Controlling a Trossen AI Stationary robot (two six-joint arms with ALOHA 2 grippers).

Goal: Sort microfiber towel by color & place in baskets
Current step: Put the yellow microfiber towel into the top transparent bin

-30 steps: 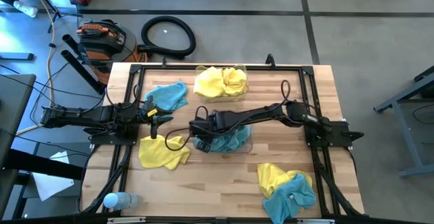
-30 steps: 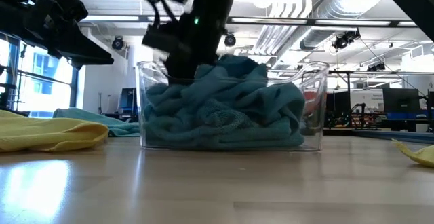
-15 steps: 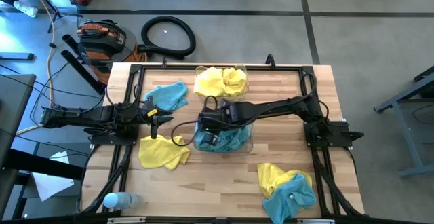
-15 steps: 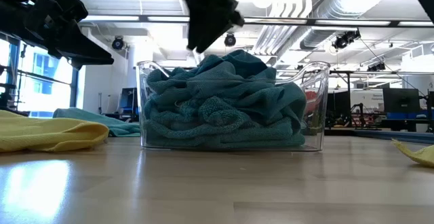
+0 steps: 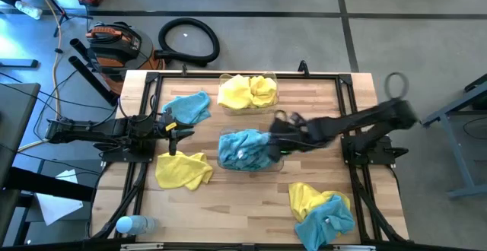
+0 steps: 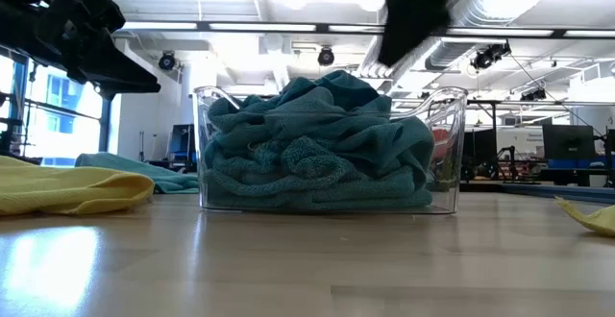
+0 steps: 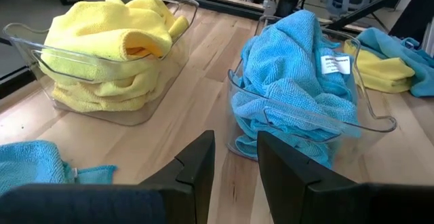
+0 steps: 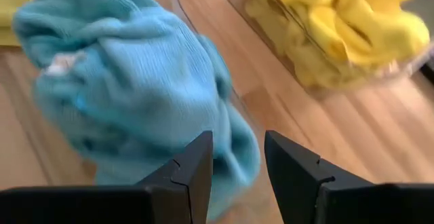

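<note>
Wooden tabletop (image 5: 228, 198) fills the middle of my overhead feed. My right gripper (image 5: 275, 135), fingers parted and empty, hovers just beside the clear basket (image 5: 275, 158) heaped with blue towels (image 5: 242, 147). Beyond it sits the basket of yellow towels (image 5: 247, 92). My left gripper (image 5: 176, 133) waits, parted, above a loose yellow towel (image 5: 183, 169).

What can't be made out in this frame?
- High view: the right gripper is motion-blurred beside the blue towels' basket.
- Low view: the yellow towels' basket is hidden behind the blue one.
- High view: how many towels make up the pile near the right front corner.
</note>
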